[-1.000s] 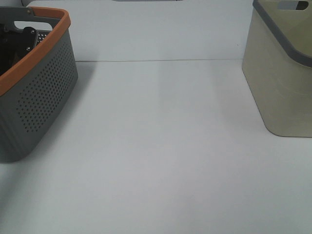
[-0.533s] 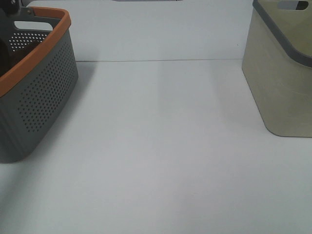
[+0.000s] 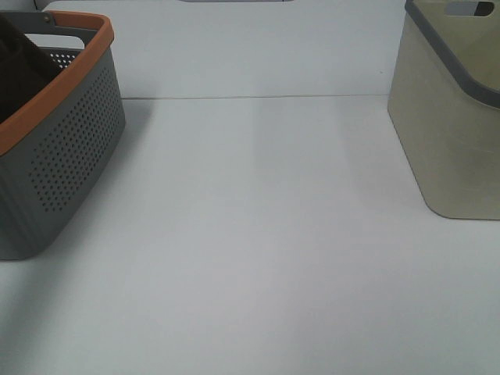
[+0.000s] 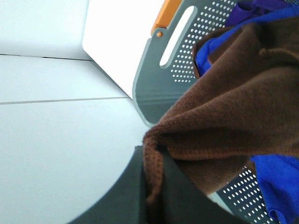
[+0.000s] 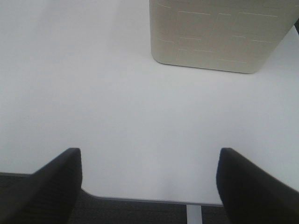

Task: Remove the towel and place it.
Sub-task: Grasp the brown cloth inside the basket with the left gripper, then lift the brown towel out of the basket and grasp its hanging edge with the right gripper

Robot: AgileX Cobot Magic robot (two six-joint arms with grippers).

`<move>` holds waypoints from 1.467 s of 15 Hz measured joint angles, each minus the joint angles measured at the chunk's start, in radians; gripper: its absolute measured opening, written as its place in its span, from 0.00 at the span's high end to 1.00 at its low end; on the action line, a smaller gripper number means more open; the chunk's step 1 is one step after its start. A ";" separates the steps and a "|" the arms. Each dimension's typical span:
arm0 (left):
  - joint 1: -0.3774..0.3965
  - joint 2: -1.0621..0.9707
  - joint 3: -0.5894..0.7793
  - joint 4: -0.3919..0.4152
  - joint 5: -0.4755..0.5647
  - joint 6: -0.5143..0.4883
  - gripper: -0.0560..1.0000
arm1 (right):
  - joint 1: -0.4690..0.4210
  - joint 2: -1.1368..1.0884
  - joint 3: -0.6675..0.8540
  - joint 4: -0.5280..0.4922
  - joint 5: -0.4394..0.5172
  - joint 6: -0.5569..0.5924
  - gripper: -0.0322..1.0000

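Note:
The reddish-brown plush towel is pinched at one fold between the black fingers of my left gripper, which is shut on it. It stretches up from inside the grey basket with the orange rim. In the high view the towel shows as a dark sheet rising at the basket's far left; the left gripper itself is out of that view. My right gripper is open and empty above the white table, short of the beige basket.
Blue cloth lies in the grey basket under the towel. The beige basket with a grey rim stands at the right of the white table. A white wall panel runs along the back.
My left gripper has risen out of the grey basket and left the high view. The dark towel now hangs up out of the basket where only its inside showed before.

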 joint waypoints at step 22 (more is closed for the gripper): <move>-0.370 -0.108 -0.155 -0.158 -0.167 -0.137 0.94 | 0.000 0.000 0.000 0.000 0.000 0.000 0.21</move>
